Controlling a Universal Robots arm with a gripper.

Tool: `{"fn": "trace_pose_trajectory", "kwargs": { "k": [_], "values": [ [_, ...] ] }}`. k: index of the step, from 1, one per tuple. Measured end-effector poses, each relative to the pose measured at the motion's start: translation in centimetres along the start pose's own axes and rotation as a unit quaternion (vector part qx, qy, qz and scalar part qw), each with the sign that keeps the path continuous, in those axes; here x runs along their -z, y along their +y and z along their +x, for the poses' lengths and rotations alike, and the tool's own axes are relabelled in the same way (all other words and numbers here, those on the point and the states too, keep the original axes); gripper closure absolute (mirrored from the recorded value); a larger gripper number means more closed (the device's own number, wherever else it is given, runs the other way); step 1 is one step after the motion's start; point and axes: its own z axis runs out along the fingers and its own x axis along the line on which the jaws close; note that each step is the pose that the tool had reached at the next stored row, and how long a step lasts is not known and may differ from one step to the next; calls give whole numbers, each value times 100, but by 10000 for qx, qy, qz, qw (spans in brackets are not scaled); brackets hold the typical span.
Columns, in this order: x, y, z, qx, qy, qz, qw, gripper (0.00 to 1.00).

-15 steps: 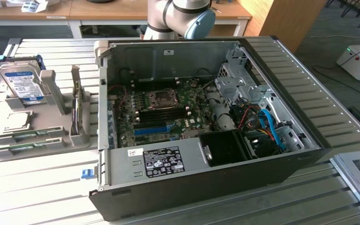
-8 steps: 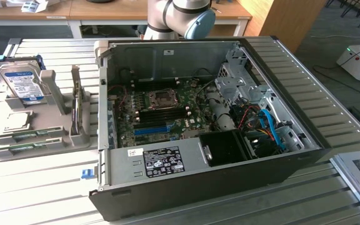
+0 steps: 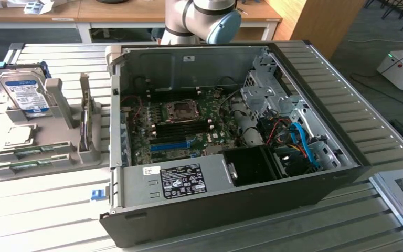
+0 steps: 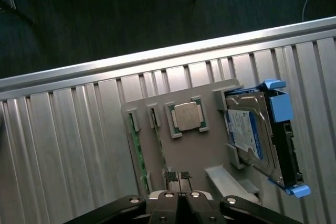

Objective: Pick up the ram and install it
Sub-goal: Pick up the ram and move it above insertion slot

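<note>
Gripper (image 4: 178, 179) fingers pressed together, holding nothing, above grey tray (image 4: 210, 150) -- ram (image 4: 137, 153) upright in tray slot, near fingertips, untouched

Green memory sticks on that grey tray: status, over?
Gripper shut, empty, above flat grey plastic tray. Two slim green RAM sticks standing in it, untouched. Nothing blocking them.

Ribbed metal table (image 3: 40, 220) (image 4: 63, 129), slats parallel, surface pale and bare between items. Bears directly an open computer case (image 3: 209, 215), laid on its side with the interior facing up, occupying the exterior view's centre and right. Bears also a flat grey fixture tray (image 3: 54, 134) (image 4: 199, 150), just beside the case on the exterior view's left; contact between the two not determinable. Small blue clip (image 3: 97, 195) loose on the slats, near the case's front corner.
</note>
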Motion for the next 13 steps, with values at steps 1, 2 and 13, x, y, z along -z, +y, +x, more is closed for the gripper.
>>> {"fn": "trace_pose_trajectory", "kwargs": {
  "k": [1,2,13],
  "values": [
    [0,0,0,39,1,-1,10000,90],
    [0,0,0,79,2,-2,10000,90],
    [0,0,0,611,15,-15,9981,90]
  ]
}}
